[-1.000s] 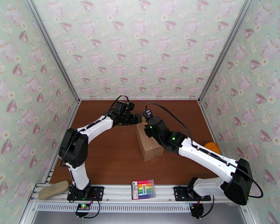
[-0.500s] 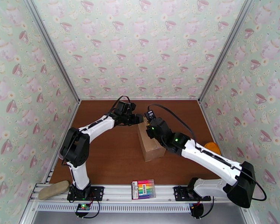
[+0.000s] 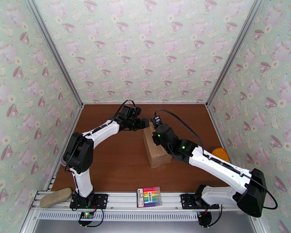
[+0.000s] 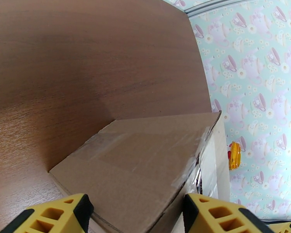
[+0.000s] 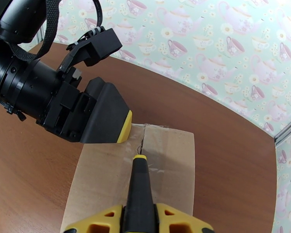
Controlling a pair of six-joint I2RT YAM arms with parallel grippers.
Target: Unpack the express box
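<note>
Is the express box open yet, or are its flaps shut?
Shut: the express box flaps lie flat, meeting at a taped seam.

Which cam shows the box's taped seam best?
Right wrist: it looks down on the express box top, seam central, black tool tip on it. Left wrist shows one taped end inside the left hand. Top external shows the box small, partly under the arms.

The brown wooden tabletop (image 3: 114,164) lies open left of the tan corrugated cardboard box (image 3: 157,152) and behind it. The box's far end is crowded: the left gripper (image 3: 144,124) clamps it, and the right gripper (image 5: 139,216) holds a black yellow-tipped tool (image 5: 139,183) on its seam. The white right arm (image 3: 215,164) bars the right side.
</note>
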